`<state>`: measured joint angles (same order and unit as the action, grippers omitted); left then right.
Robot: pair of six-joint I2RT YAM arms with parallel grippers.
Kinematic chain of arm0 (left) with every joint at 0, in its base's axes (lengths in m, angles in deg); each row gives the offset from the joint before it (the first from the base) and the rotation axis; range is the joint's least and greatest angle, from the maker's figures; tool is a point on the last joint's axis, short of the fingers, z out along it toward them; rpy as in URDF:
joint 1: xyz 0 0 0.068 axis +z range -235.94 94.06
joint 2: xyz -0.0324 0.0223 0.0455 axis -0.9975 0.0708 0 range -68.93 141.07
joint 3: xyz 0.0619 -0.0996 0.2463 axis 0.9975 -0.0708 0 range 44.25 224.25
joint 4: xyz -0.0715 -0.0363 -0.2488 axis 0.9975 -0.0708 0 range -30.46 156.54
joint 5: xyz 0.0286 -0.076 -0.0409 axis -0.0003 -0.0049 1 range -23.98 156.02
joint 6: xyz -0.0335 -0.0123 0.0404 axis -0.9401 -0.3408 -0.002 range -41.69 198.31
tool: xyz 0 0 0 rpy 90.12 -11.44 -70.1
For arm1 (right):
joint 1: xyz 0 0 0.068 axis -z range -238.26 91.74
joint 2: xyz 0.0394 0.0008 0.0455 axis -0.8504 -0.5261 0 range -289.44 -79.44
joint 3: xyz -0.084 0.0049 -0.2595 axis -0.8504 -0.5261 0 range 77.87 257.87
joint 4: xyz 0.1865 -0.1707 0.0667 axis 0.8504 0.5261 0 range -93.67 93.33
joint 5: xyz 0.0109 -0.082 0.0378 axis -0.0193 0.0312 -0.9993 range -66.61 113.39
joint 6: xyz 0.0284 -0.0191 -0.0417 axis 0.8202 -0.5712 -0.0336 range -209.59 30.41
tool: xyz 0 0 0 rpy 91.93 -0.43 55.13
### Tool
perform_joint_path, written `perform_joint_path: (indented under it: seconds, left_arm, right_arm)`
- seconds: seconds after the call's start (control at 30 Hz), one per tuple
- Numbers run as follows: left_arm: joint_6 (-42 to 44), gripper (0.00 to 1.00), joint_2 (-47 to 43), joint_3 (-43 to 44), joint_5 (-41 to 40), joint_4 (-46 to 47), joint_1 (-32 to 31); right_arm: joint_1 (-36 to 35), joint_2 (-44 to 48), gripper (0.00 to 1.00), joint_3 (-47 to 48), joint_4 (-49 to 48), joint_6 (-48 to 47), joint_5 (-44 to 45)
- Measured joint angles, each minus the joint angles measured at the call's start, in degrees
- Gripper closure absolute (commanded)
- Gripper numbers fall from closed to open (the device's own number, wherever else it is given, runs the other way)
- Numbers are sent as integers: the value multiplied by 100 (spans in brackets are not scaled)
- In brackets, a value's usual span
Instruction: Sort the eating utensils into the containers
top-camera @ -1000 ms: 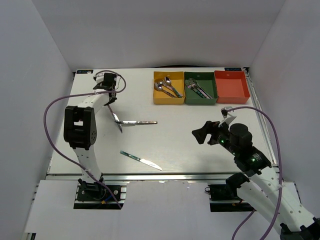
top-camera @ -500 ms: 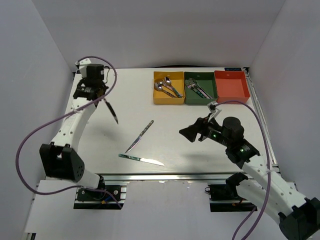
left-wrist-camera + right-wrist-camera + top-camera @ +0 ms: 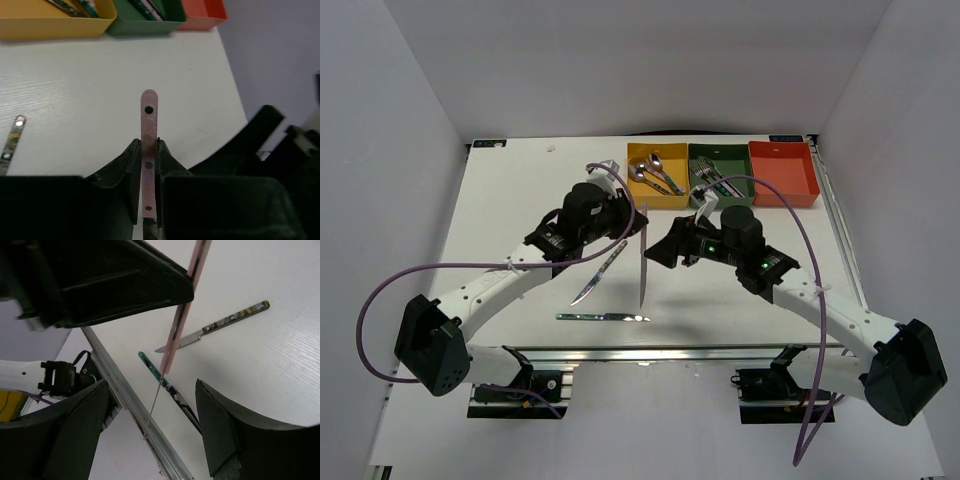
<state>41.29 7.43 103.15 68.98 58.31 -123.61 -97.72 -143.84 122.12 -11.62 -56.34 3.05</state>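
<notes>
One pink-handled knife (image 3: pixel 643 262) hangs clamped in left claw (image 3: pixel 148 150), before open right claw (image 3: pixel 150 385).

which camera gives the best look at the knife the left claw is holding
Top external: the knife shows at full length, from the left claw gripping it down to the blade tip. The left wrist shows only its pink handle end between the fingers. The right wrist shows handle and thin blade edge-on, cropped at the top.

Noted: yellow bin (image 3: pixel 657 203), dark green bin (image 3: pixel 720 203), red-orange bin (image 3: pixel 783 172); pink-handled knife (image 3: pixel 148 125), silver blade; teal-handled knife (image 3: pixel 603 317), patterned; third knife (image 3: pixel 598 273), dark mottled handle; white table (image 3: pixel 500 220)
</notes>
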Motion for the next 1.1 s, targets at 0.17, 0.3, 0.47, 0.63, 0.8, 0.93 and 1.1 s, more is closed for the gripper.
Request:
perform_joint_path:
  seconds: [0.17,0.3,0.47,0.63,0.8,0.93,1.1]
  left_arm:
    - [-297,100,2,-35,221,619,-195]
    - [-516,100,2,-140,321,1036,-258]
    - [-767,90,4,-358,433,1429,-284]
    - [-713,2,-28,-337,289,1314,-299]
    - [-234,2,-195,463,-798,-136,-319]
    - [321,2,-745,728,-1753,-1058,-317]
    - [1080,2,-1482,332,-2243,-1759,-319]
  right_arm:
    - [-251,-234,25,0,76,20,501]
    - [-348,-330,41,85,70,17,702]
    - [-380,-546,85,345,120,-162,1110]
    - [-306,-691,100,511,214,-577,1556]
    - [667,-999,100,988,468,-1373,1740]
    - [1917,-2124,100,2297,859,-2459,1987]
    - [2962,-4026,100,4577,1497,-3884,2184]
